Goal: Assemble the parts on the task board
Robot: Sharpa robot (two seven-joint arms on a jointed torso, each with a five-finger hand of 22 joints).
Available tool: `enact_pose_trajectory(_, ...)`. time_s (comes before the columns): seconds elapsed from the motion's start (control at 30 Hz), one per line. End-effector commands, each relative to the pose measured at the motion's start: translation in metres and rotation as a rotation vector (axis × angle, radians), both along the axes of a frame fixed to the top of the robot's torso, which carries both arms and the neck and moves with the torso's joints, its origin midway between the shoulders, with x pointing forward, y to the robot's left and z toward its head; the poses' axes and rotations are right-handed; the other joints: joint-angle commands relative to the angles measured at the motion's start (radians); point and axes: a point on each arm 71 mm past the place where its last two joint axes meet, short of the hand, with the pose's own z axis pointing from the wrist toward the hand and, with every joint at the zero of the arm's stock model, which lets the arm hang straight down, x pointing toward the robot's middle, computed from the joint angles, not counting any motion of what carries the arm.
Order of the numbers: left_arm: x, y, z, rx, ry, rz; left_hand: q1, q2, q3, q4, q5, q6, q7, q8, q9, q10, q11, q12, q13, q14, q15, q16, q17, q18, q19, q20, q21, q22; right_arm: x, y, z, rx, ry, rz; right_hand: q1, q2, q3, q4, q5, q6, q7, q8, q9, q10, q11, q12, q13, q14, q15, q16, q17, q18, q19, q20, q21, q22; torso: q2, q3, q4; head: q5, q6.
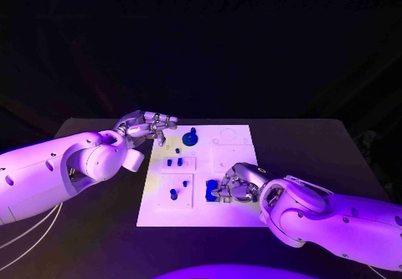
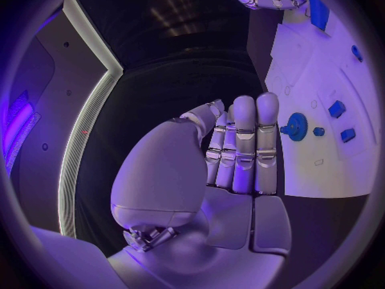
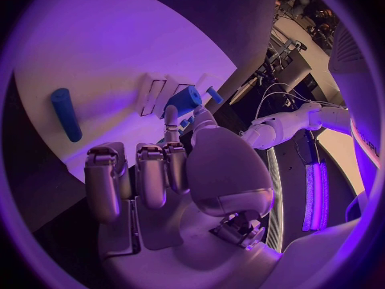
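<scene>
The white task board (image 1: 239, 154) lies in the middle of the table. A blue gear (image 1: 191, 139) stands near its far end, also seen as the gear (image 2: 297, 126) beyond my left fingers. Small blue pegs (image 1: 174, 163) stand in a raised square, and two more pegs (image 1: 174, 193) sit farther from me. My left hand (image 1: 149, 125) hovers at the board's far left corner, fingers straight and together, holding nothing (image 2: 240, 141). My right hand (image 1: 236, 185) hovers over the board's near right part, above a blue block (image 1: 212, 190). A blue cylinder (image 3: 66, 113) lies on the board.
The black table (image 1: 318, 145) runs round the board on all sides. The board's far right part (image 1: 230, 136) bears only pale outlines. My left forearm (image 1: 58, 168) lies over the table's left side, my right forearm (image 1: 335, 218) over its near right corner.
</scene>
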Motion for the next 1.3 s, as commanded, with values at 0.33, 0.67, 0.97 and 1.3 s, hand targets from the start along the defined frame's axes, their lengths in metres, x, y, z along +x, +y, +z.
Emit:
enact_pose_trajectory(0.33,0.0,-0.001,0.001,-0.004,-0.005,-0.015,0.002,0.009,0.001,-0.006,0.004,-0.007,-0.001,0.005,-0.001,-0.008,-0.001,0.005,-0.001,-0.008,-0.001,0.001,-0.001,0.013,-0.001,0.0,-0.006,-0.002,0.001,-0.005,0.002,-0.038,-0.062,-0.012,0.041,0.015,0.015,-0.02,-0.03,-0.001,-0.011,0.007,0.006,0.064,-0.012,0.006,0.212,0.091,-0.012,0.0,0.202,-0.014,0.105,-0.012,0.004,0.263,-0.001,0.0015,-0.0008,0.001,-0.004)
enact_pose_trajectory(0.67,0.0,0.0,0.001,-0.003,-0.004,-0.013,0.002,0.009,0.001,-0.006,0.004,-0.007,-0.001,0.005,-0.001,-0.008,-0.001,0.005,-0.001,-0.008,-0.001,0.001,-0.001,0.013,-0.001,0.0,-0.006,-0.002,-0.002,-0.007,0.005,-0.019,-0.075,-0.003,0.035,0.008,0.011,-0.016,-0.032,-0.003,-0.009,0.008,0.007,0.064,-0.011,0.004,0.211,0.091,-0.012,-0.001,0.2,-0.014,0.105,-0.013,0.004,0.263,0.0,0.0017,-0.0018,0.003,-0.005)
enact_pose_trajectory(0.97,-0.001,0.001,0.001,-0.003,-0.007,-0.009,0.002,0.009,0.001,-0.006,0.004,-0.007,-0.001,0.005,-0.001,-0.008,-0.001,0.005,-0.001,-0.008,-0.001,0.001,-0.001,0.013,-0.001,0.0,-0.006,-0.002,-0.006,-0.031,0.014,0.009,-0.095,-0.033,0.047,0.008,0.021,-0.014,-0.033,-0.057,0.016,-0.041,-0.016,0.056,0.007,-0.011,0.203,0.088,0.002,-0.007,0.191,-0.014,0.105,-0.005,0.004,0.263,-0.001,0.0007,-0.0019,0.0,-0.006)
enact_pose_trajectory(1.3,-0.002,0.001,0.003,-0.011,-0.022,-0.011,0.0,0.009,0.0,-0.006,0.004,-0.008,-0.001,0.005,-0.002,-0.009,0.0,0.006,-0.001,-0.008,-0.001,0.001,-0.002,0.013,-0.001,0.0,-0.007,-0.002,-0.004,-0.085,0.025,-0.084,-0.125,-0.084,0.082,0.007,0.039,-0.025,-0.045,-0.069,0.047,-0.137,-0.093,0.052,0.036,-0.021,0.199,0.086,0.026,-0.015,0.179,-0.014,0.105,0.019,0.004,0.263,-0.001,0.0006,-0.0056,-0.021,-0.002)
